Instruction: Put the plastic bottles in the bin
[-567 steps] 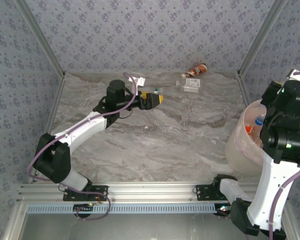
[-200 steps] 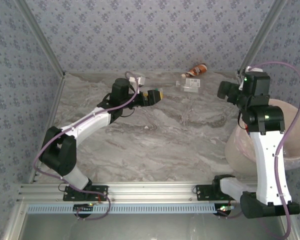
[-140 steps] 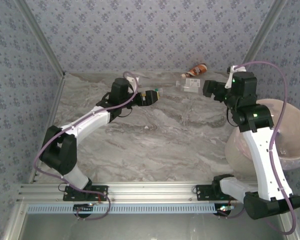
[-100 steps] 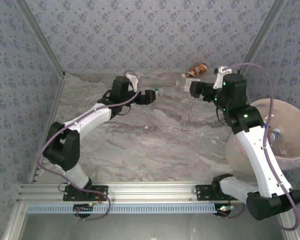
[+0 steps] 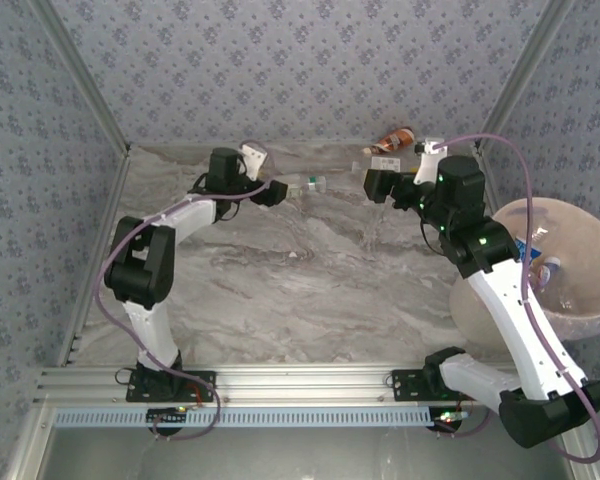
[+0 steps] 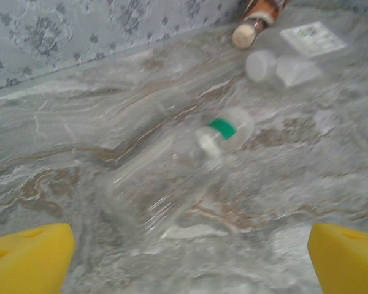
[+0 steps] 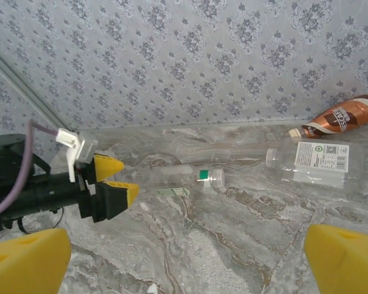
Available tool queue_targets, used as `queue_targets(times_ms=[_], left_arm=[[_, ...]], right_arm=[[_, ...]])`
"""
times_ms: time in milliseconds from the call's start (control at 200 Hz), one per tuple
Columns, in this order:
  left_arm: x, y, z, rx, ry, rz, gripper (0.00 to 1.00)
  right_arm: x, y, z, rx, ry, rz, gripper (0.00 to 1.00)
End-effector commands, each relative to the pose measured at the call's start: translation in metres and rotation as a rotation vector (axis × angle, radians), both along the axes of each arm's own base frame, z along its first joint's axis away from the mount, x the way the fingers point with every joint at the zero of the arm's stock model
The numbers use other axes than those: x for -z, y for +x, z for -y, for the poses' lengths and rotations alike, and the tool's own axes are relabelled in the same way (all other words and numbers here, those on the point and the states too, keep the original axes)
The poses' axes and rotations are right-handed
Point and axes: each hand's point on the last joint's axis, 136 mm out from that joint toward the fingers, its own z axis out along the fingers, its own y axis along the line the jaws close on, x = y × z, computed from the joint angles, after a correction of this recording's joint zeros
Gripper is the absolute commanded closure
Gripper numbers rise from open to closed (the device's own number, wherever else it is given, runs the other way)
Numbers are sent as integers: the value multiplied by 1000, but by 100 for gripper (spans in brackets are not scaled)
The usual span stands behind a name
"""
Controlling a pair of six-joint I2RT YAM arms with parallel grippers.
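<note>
top external shows bottles (image 5: 525, 245) in the bin (image 5: 477, 295); clear bottle (image 7: 199, 174), labelled bottle (image 7: 316, 162) and brown bottle (image 7: 340, 116) lie outside. left gripper (image 5: 277, 190) and right gripper (image 5: 373, 184) spread wide, empty.

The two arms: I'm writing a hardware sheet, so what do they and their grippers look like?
The left arm and the right arm have white curved links between bulky black joints, each trailed by a looping purple cable. The left gripper and the right gripper have black bodies and bright yellow wedge-shaped fingers.
</note>
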Motion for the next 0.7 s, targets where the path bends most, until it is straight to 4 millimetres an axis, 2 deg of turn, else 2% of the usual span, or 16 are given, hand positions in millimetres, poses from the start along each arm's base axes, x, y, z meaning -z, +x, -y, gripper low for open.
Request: queue_targets(times_ms=[0,155,230,240,255,455,580,600,695], left_arm=[[-2,7,11,147,84,103,2],[20,18,14,203,146,94,2],[23,25,17,213,159,132,2],[23,26,17,214,161,137,2],[25,27,17,215,166,144,2],[50,57,16,224,282,185,2],[58,64,21,268,318,216,2],[59,66,23,275,320,220,2],[66,66,32,334,330,209,2]], right_arm=[[-1,-7,-1,-15,-4,5,0],[3,-6,1,4,1,8,0],[-5,-7,1,0,12,51,0],[5,-7,1,-2,5,37,0],[7,-7,1,-3,3,35,0],[9,-10,13,54,-33,29,0],[21,-12,16,59,-64,-24,0],[10,-13,16,60,-56,-5,0],[13,-11,17,66,-68,-30,0]])
